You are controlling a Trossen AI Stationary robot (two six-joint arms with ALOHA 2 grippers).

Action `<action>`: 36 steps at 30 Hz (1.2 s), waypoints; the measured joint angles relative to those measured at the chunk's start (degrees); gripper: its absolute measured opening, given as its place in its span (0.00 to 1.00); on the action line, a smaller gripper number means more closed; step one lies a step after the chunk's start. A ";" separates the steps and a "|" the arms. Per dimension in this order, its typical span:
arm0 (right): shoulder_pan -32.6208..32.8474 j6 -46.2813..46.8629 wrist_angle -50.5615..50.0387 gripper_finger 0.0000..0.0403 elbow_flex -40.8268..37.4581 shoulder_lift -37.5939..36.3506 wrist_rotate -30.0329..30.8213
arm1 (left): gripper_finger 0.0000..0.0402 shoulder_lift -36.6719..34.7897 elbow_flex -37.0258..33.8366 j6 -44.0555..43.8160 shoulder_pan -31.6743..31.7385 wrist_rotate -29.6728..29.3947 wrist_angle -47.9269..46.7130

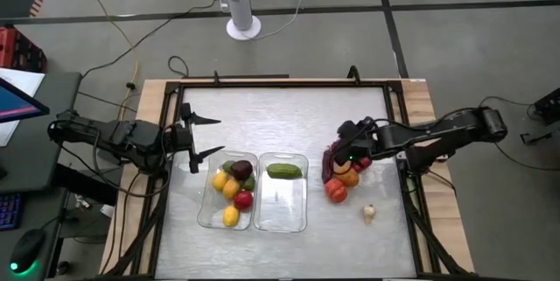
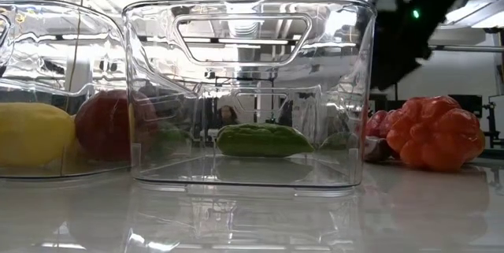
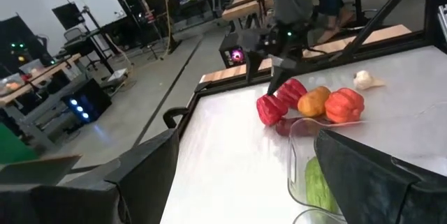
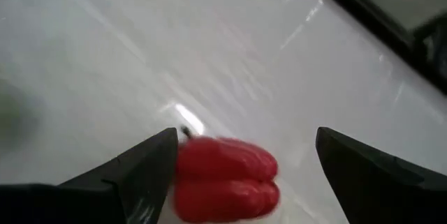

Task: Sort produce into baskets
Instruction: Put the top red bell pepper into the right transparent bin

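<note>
Right hand (image 4: 241, 158) open over red pepper (image 4: 225, 178), pick step in hand.
The pepper lies in the loose pile on the bench (image 1: 289, 115), right of both baskets (image 1: 280, 195); next move: lower, close, lift clear. An orange piece (image 1: 348, 177) and a ribbed red one (image 1: 336, 191) crowd the grasp. Left hand (image 1: 203, 136) waits open above the left basket (image 1: 206, 215).

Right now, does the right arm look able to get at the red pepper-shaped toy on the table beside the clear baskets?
Probably yes. The right gripper hangs open right over the red pepper-shaped toy, fingers either side, nothing between. The orange pieces crowd close beside it, so a clean grasp could nudge them.
</note>
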 joint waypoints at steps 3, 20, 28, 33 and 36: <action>-2.02 0.46 4.58 0.91 -5.36 -0.67 -0.65 | 0.80 0.01 0.00 0.21 0.00 0.01 -0.12; -6.92 0.93 16.96 0.76 -15.26 1.49 -8.09 | 0.80 0.01 0.00 0.91 0.00 -0.08 -0.69; -6.91 -0.12 18.92 0.71 -13.46 1.49 -7.96 | 0.80 -0.01 0.00 1.63 0.00 -1.20 -1.21; -4.61 -6.27 20.00 0.71 -4.07 1.49 -8.96 | 0.80 -1.31 0.00 1.66 0.00 -2.46 -1.92; -1.78 -12.59 23.60 0.71 1.97 1.49 -8.97 | 0.80 -2.84 0.00 1.39 0.00 -2.43 -1.91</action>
